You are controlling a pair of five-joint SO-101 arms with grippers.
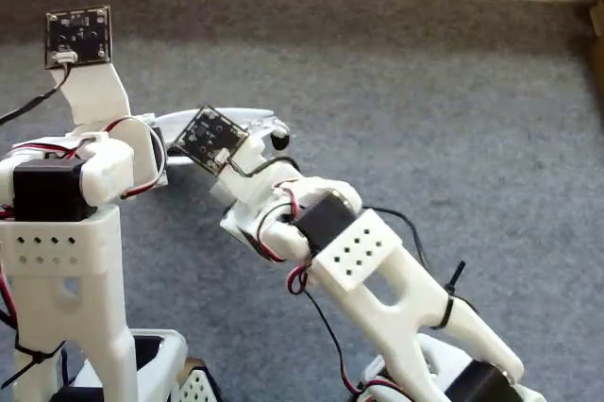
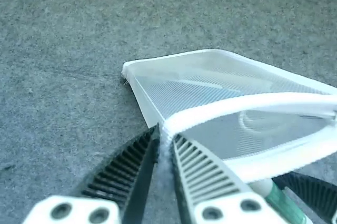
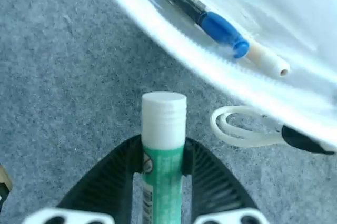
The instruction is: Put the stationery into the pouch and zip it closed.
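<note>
The right gripper [image 3: 163,153] is clamped on a glue stick [image 3: 164,124], one black ribbed finger pressed against each side of its green body. The stick's long axis runs straight out along the fingers. Its white cap sticks out past the fingertips and points at the pouch's white zip band [image 3: 200,61], close to it but not touching. Grey carpet [image 3: 63,77] shows in the gap between cap and band. Off to one side of the fingertips a white cord loop [image 3: 239,129] with a black end hangs from the pouch, just beside the band.

Beyond the band, inside the pouch, lies a blue pen [image 3: 202,13]. Its long axis runs slantwise across the line of the fingers rather than along it. A cream-tipped piece [image 3: 266,60] lies in line with the pen's capped end, and whether the two are joined cannot be told.

The left gripper [image 2: 164,140] is shut on the white mesh pouch [image 2: 210,87]. Its two ribbed fingers pinch the end of the zip band where it meets the pouch's corner. From that pinch the pouch spreads away ahead of the fingertips and is held up with its mouth gaping. Beside these fingers, under the mouth's near edge, sit the green glue stick and one black finger [image 2: 310,192] of the right gripper.
</note>
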